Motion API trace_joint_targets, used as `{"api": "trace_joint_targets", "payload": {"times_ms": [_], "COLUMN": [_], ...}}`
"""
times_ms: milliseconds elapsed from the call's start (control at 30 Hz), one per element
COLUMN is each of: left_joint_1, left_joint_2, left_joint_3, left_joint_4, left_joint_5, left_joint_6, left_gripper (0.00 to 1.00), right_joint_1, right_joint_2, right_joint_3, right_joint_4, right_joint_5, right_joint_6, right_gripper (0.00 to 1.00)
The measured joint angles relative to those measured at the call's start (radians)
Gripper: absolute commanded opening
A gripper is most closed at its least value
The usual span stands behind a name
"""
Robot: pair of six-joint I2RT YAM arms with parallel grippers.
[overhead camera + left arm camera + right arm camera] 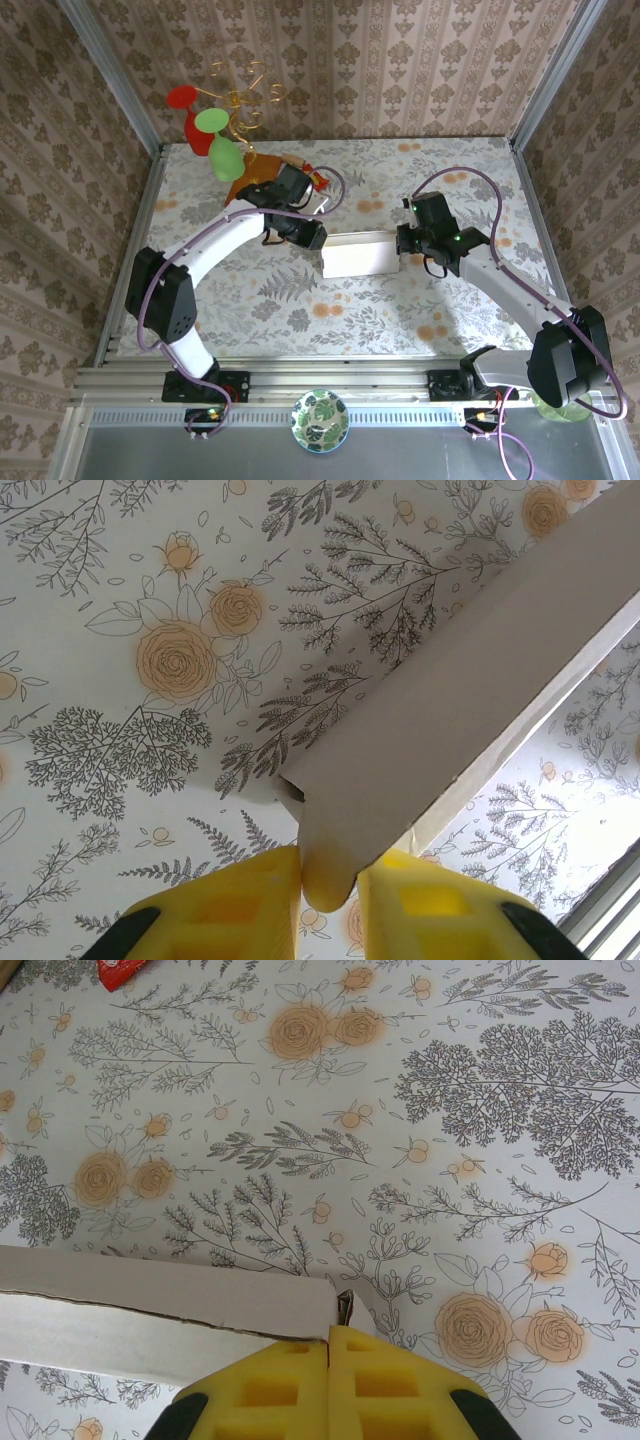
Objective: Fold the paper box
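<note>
1. Top view: left arm (225,235) rises from its base at lower left and arcs up and right toward frame centre.
2. Left gripper (318,240): jaws closed on a corner of the paper box (360,255), yellow pads (240,900) kept slightly apart by it.
3. Right arm (510,290) rises from lower right and arcs up and left toward centre.
4. Right gripper (404,243): jaws pressed together, nipping the box's end edge.
</note>
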Motion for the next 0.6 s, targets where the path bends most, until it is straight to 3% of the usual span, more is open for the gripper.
{"api": "trace_joint_targets", "payload": {"times_ms": [133, 600], "left_joint_1": [0.000, -0.001], "left_joint_2": [0.000, 0.001], "left_joint_3": [0.006, 0.050], "left_joint_4": [0.000, -0.019], "left_joint_5": [0.002, 0.007], "left_joint_6": [-0.002, -0.007], "left_gripper": [0.17, 0.19], "right_joint_1": [0.000, 0.000], "right_joint_2": [0.000, 0.003], "right_joint_3": [0.000, 0.000], "right_joint_4": [0.000, 0.000], "right_joint_5": [0.000, 0.001], "right_joint_6": [0.003, 0.003], "right_gripper": [0.00, 0.00]}}
